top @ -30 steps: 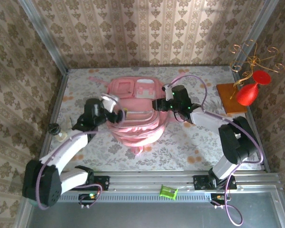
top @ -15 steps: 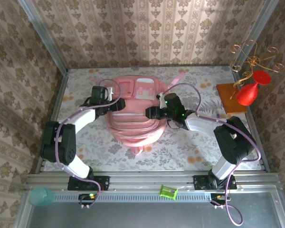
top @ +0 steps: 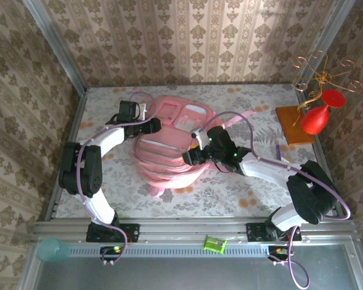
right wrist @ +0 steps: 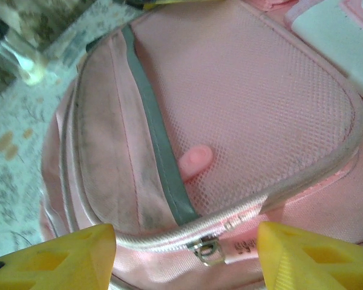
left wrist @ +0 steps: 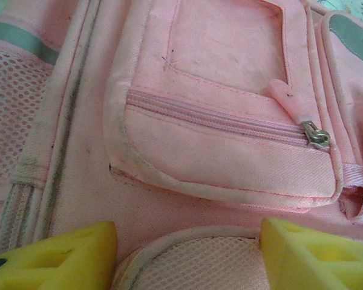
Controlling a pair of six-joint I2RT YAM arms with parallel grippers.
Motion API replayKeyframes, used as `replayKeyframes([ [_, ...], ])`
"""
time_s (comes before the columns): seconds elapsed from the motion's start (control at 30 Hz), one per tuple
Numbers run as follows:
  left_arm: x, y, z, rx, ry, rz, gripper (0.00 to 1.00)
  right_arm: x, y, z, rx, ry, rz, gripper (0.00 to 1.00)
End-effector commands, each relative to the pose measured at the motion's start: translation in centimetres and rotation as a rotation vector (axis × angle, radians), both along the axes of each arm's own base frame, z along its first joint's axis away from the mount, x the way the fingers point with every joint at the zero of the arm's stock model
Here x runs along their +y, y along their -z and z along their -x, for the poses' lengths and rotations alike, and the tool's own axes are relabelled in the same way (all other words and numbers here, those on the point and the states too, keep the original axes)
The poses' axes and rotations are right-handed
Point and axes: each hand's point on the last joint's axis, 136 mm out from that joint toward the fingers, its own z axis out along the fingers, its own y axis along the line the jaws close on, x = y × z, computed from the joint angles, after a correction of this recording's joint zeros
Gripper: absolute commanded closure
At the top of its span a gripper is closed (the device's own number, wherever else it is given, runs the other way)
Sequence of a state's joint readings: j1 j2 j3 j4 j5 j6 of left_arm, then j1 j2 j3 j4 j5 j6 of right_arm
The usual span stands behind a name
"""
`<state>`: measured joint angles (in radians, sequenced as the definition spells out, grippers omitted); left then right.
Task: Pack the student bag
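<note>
The limp pink backpack (top: 163,160), mid-frame, likely handles best by its zip pull (right wrist: 207,249); left gripper (left wrist: 187,257) and right gripper (right wrist: 184,257) both stand part-open, empty.

A gold wire stand (top: 322,71) with one red vessel (top: 315,121) rises at the wooden block (top: 289,125); a green object (top: 214,244) lies well apart from that block.

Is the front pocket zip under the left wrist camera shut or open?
Shut: the zip lies closed across the student bag pocket, slider at its right end.

student bag (top: 163,158) mid-table, bare table (top: 230,193) in front, stand (top: 290,124) far right
</note>
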<state>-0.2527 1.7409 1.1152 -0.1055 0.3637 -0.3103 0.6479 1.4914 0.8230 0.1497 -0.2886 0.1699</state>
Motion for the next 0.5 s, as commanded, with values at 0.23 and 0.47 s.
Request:
replayKeyframes([
  [0.23,0.7,0.2,0.2,0.01,-0.002,-0.02,0.35,-2.2,1.8,-0.5,-0.192,-0.191,0.144,0.41],
  [0.47,0.9,0.0,0.4,0.002,-0.005,-0.026,0.35,-1.8,2.8,-1.1,-0.254,-0.223,0.159,0.43],
])
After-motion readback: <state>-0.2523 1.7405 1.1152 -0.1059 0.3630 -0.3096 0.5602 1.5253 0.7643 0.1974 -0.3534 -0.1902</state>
